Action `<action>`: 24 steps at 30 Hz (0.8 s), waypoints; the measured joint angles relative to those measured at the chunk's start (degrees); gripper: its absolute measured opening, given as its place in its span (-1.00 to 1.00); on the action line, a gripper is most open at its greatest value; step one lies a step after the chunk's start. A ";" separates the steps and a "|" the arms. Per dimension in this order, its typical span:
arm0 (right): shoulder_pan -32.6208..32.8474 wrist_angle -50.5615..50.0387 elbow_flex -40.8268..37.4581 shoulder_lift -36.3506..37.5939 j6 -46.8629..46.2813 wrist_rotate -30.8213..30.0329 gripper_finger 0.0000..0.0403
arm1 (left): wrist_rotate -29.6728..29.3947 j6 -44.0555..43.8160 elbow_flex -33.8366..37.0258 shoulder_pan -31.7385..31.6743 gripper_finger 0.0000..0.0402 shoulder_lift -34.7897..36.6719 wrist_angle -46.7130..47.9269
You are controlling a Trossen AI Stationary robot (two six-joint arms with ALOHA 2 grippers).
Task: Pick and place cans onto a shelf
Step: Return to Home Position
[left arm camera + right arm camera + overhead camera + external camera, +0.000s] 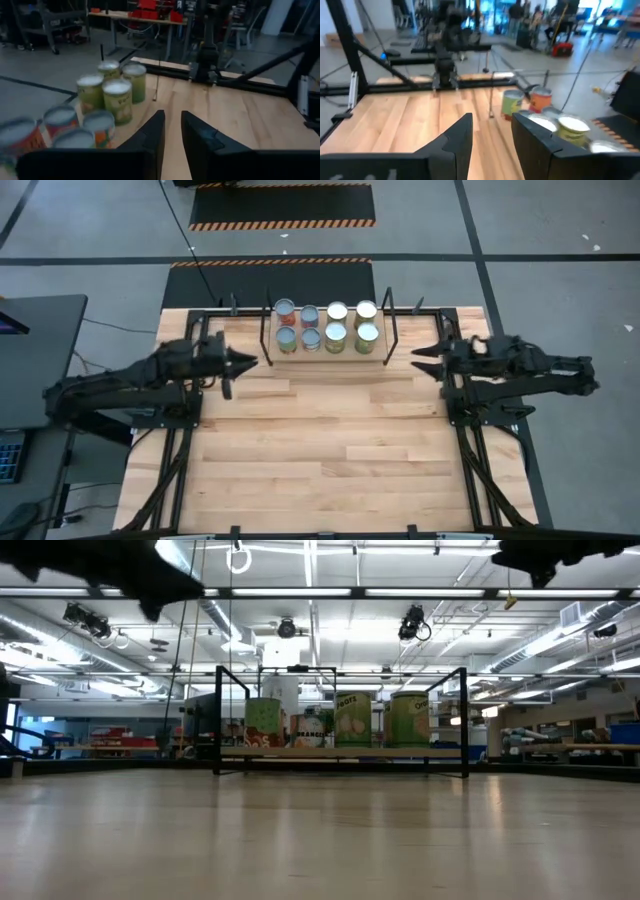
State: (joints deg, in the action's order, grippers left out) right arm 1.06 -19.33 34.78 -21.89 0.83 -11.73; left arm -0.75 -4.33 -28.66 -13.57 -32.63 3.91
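Eight cans [325, 323] stand upright in two rows of four on the light-wood shelf [325, 356], between its black wire end frames, at the table's far middle. They also show in the low view [352, 720] and in both wrist views [117, 100] [570, 125]. My left gripper [252, 361] hovers above the table just left of the shelf, open by a narrow gap and empty [172, 132]. My right gripper [416, 359] hovers just right of the shelf, open and empty [492, 132].
The black arm bases and rails run along the table's left and right edges [170, 470] [490, 470]. A wide stretch of bare wooden tabletop [320, 450] lies between the shelf and the near edge. A dark desk [40, 350] stands left of the table.
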 joint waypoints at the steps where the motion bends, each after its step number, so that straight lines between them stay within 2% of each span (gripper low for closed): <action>1: 0.00 -1.01 -0.32 2.12 0.34 -0.52 -0.29 | 0.00 -0.99 2.02 0.03 -0.66 2.78 0.40; 5: -0.08 1.02 -4.91 9.87 2.41 -0.69 -0.29 | -2.48 -7.57 9.42 -0.03 -0.65 11.61 -2.42; 9: -0.07 10.99 -13.04 16.34 1.27 -0.65 -0.29 | 2.05 -2.72 15.91 0.63 -0.66 18.41 -10.64; 12: -0.07 10.29 -18.22 21.96 -0.12 -0.64 -0.29 | 2.75 -2.42 20.24 1.27 -0.67 22.68 -13.99; 15: -0.07 7.63 -20.40 21.21 -0.85 -0.10 -0.29 | 3.20 -2.64 23.85 1.46 -0.66 27.26 -11.66; 18: -0.07 10.68 -23.76 21.10 -2.54 1.10 -0.29 | 5.42 -3.04 27.41 2.05 -0.65 31.80 -11.39; 24: 0.00 24.42 -33.58 21.53 -4.35 4.41 -0.29 | 4.20 0.42 28.10 2.94 -0.66 32.12 -11.16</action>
State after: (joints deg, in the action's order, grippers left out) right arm 1.06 5.09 1.20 -0.36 -3.53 -7.33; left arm 3.45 -3.91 -0.56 -10.63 -0.51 -7.24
